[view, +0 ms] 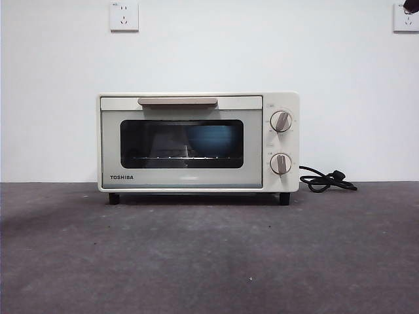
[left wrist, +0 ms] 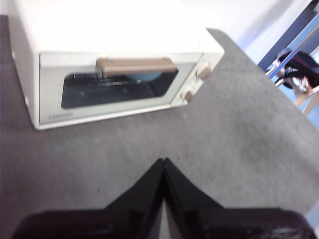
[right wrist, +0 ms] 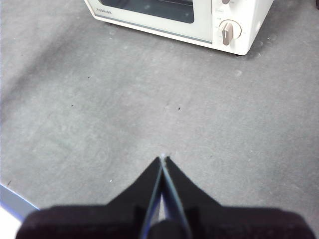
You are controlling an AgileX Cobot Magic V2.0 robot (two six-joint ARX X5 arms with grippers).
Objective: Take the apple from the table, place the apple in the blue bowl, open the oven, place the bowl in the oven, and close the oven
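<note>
Cream-white Toshiba toaster oven (view: 198,141) standing on the dark grey mottled table (view: 209,255), close to the white wall at the back. Dark glass door fully shut, beige bar handle (view: 177,101) across the top of the door, two round knobs (view: 281,122) stacked on the right panel. Black cord (view: 325,180) coiled on the table just beside the oven's right side.

Deep matte blue bowl (view: 211,139) visible through the glass, sitting inside the oven on the wire rack, right of centre. Same blue seen in left wrist view, just under the handle (left wrist: 141,77). Apple: cannot tell, not visible through the glass from any view.

Left gripper (left wrist: 164,163): jaws pressed together to a point, holding nothing, hovering above bare table, well apart from the oven front (left wrist: 119,84).

Right gripper (right wrist: 162,159): jaws closed tip to tip, empty, above bare table, well apart from the oven's lower right corner and lower knob (right wrist: 231,31).

Front view: table in front of the oven carrying nothing, only a small black tip at the top right corner (view: 411,4); cannot tell which arm. Two white wall sockets (view: 124,16) high on the wall.
</note>
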